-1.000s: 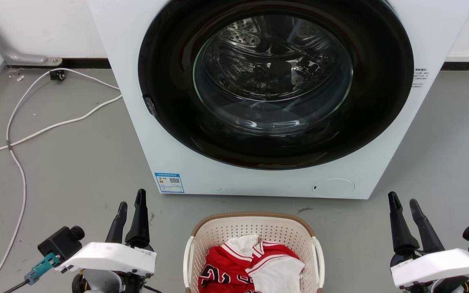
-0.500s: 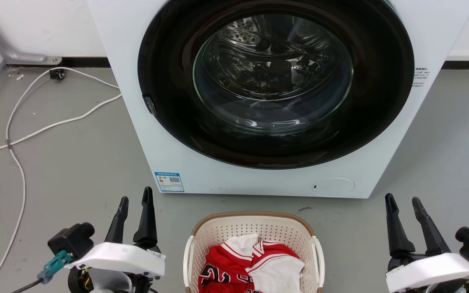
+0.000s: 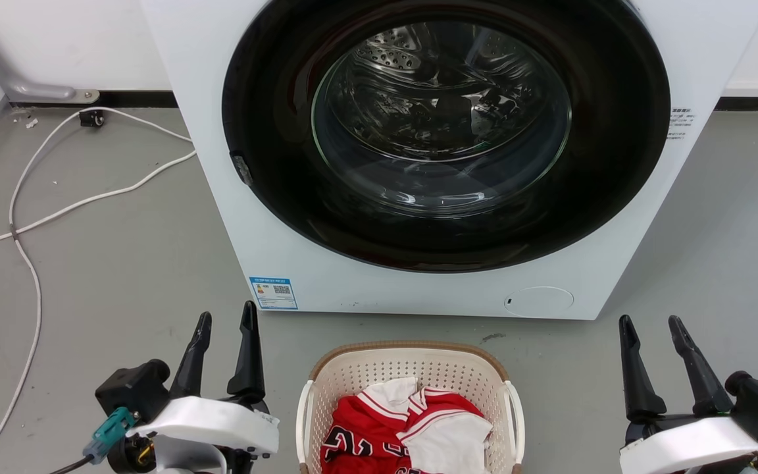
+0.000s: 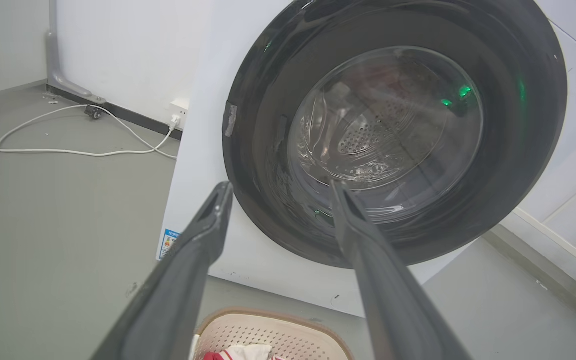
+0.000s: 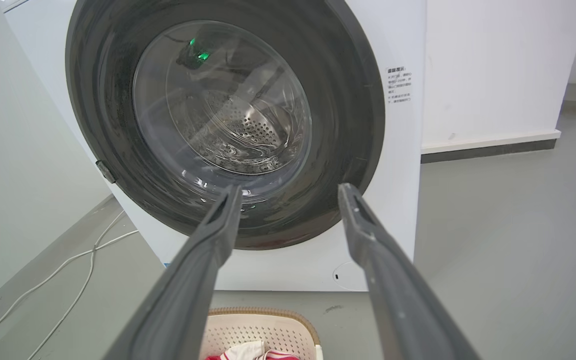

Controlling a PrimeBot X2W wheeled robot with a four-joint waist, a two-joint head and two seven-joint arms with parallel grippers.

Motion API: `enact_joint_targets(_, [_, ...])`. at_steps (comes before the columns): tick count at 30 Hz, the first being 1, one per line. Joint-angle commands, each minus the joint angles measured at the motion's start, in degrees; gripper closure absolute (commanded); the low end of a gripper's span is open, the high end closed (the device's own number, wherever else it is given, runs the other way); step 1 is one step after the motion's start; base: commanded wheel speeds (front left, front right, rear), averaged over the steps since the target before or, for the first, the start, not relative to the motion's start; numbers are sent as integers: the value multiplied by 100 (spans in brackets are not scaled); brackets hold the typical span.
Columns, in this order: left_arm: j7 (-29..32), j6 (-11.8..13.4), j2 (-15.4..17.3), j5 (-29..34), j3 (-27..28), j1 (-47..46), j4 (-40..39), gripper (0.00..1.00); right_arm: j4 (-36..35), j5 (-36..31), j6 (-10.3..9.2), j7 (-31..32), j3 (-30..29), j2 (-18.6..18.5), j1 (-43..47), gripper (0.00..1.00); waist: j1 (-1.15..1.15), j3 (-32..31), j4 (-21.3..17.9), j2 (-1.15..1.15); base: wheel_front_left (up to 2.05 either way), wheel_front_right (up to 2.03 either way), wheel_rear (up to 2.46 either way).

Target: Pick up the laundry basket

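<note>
The laundry basket [image 3: 412, 347] is sitting on the grey floor [image 3: 122, 276] directly in front of the robot, at the bottom middle of the head view. Its far rim is lying near the foot of the washer [image 3: 287, 257] but apart from it. A red and white jersey [image 3: 379, 428] is lying loosely inside. White loop handles are standing out on two sides: the left handle [image 3: 301, 421] and the right handle [image 3: 516, 421].

The left claw [image 3: 226, 313] is hovering beside the basket with its fingers spread apart, holding nothing. The right claw [image 3: 650, 320] is hovering farther out on the other side, also spread and empty. Neither is touching the basket.

The step in hand appears to be the approach. Doing it well is likely calling for both claws to be moving inward and down together, each bringing its loop handle between its fingers before closing. The right claw is facing the longer trip, so pacing the two matters. A one-sided lift is risking a tipped basket and a spilled jersey. Keeping the fingers off the washer front is also worth minding.
</note>
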Motion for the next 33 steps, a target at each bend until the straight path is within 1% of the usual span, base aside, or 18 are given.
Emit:
enact_joint_targets(1, [-56, 33, 16, 146, -12, 10, -72, 0, -100, -160, -1, -52, 11, -21, 5, 0, 0, 2, 1, 0, 0, 0, 0])
enact_joint_targets(16, [-256, 104, 18, 935, -115, 87, -97, 0, -196, -900, -2, -249, -5, -22, 124, 0, 0, 15, -11, 0, 0, 0, 0])
enact_joint_targets(33, [-450, 201, 18, 1672, -218, 133, -101, 0, -355, -1677, -2, -448, -14, -24, 236, 0, 0, 35, -10, 0, 0, 0, 0])
